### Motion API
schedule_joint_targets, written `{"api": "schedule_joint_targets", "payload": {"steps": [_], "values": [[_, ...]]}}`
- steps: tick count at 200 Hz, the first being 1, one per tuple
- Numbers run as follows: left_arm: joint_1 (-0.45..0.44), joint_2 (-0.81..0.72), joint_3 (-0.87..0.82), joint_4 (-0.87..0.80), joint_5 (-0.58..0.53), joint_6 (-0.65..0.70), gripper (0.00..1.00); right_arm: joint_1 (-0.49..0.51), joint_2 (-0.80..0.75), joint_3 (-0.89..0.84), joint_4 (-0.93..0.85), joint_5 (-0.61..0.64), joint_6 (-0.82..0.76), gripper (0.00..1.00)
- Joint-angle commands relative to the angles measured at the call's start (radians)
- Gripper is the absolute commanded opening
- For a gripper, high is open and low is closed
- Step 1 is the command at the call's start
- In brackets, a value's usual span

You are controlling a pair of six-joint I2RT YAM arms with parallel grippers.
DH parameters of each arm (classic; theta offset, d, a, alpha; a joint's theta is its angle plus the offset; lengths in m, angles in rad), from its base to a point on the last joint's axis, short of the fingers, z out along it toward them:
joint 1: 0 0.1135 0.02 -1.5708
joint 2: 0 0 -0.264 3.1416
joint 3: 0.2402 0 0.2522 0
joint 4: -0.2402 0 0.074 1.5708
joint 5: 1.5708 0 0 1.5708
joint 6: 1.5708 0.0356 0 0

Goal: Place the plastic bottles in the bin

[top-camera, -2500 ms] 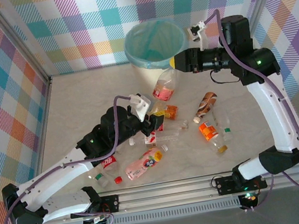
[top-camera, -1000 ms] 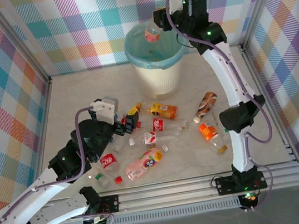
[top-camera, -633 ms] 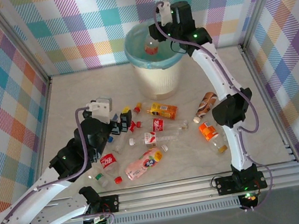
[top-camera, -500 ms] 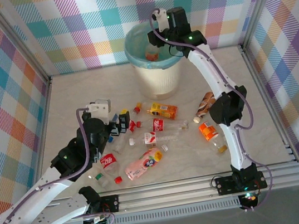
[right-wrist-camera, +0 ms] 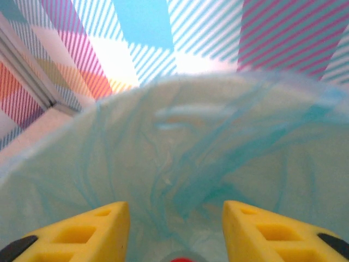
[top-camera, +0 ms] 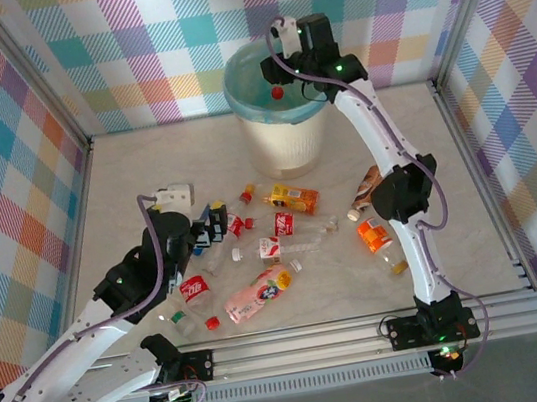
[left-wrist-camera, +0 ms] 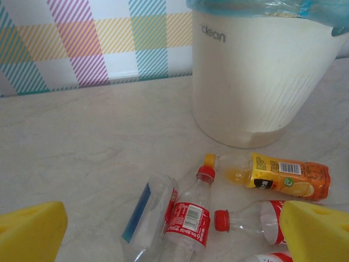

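The right gripper [right-wrist-camera: 175, 214] hangs over the mouth of the bin [top-camera: 286, 148]. Its yellow fingers [right-wrist-camera: 92, 229] are half open and hold nothing, and a red cap [top-camera: 275, 91] shows inside the teal liner [right-wrist-camera: 207, 164] just beneath them. The left gripper [left-wrist-camera: 174, 234] sits high over the table [left-wrist-camera: 82, 142], jaws wide apart and empty. Ahead of it a red-labelled bottle [left-wrist-camera: 188, 215] lies touching a flattened blue-labelled bottle [left-wrist-camera: 146, 210], and an orange juice bottle [left-wrist-camera: 272, 177] lies near the bin's foot.

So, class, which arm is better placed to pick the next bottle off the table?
Left. The left end effector hovers open just short of the red-capped bottles on the table, while the right end effector is open, high over the bin.
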Motion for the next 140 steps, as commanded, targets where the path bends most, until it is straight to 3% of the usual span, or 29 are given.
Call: {"api": "schedule_joint_targets", "payload": {"steps": [1, 58, 112, 140], "values": [[0.017, 0.015, 0.053, -0.042, 0.044, 0.019, 1.0, 0.005, -0.091, 0.053, 0.016, 0.025, 0.001, 0.55], [0.02, 0.094, 0.19, -0.179, 0.144, 0.008, 1.0, 0.006, -0.36, -0.009, -0.139, -0.078, 0.066, 0.56], [0.019, 0.197, 0.256, -0.304, 0.356, 0.005, 0.98, 0.035, -0.713, -0.487, -0.208, -0.22, 0.119, 0.56], [0.02, 0.281, 0.292, -0.379, 0.31, -0.021, 0.97, 0.046, -0.89, -0.794, -0.165, -0.238, 0.171, 0.55]]}}
